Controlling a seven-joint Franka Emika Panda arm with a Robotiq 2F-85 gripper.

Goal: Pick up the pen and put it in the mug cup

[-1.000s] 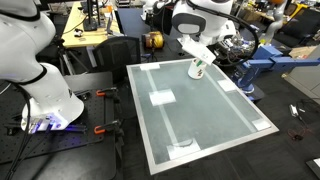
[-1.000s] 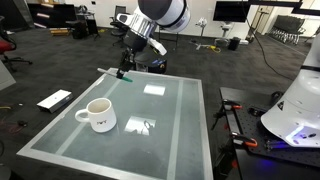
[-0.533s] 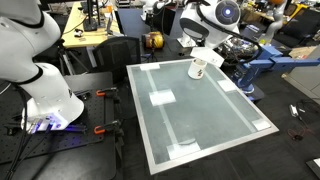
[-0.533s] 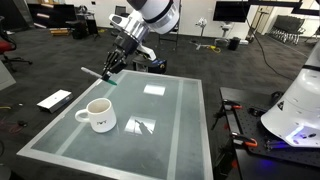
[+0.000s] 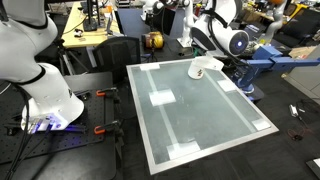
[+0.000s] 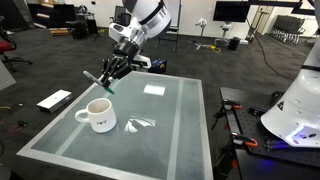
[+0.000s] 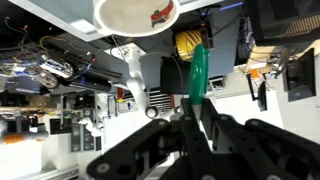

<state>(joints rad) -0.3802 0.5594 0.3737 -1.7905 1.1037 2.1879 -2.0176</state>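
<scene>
Markings: the mug [image 6: 98,115] carries a dark reddish mark on its side; it is too small to read.
Mug shape: small, white and round, with 1 side handle. In the wrist view its open mouth [image 7: 135,12] sits at the top edge, with the mark by the rim.
Pen: thin, straight, grey and green [image 6: 98,81], with a smooth shaft [image 7: 199,75].
Pen place: in the air, pinched in the gripper [image 6: 108,76], up and to the side of the mug and clear of it.
Pen axis: in an exterior view it is tilted, with one end higher and farther from the mug and the other lower, near the fingers. In the wrist view it runs out from between the fingers [image 7: 215,128] toward the mug's rim.
Gripper: 2 dark fingers pressed onto the pen, which is held between them.
Mug place: upright on the table [image 6: 170,125], near one edge in an exterior view [image 5: 198,69].
Table: flat, glossy, glass-like top in a pale frame, with white patches [image 5: 161,97] on it.
</scene>
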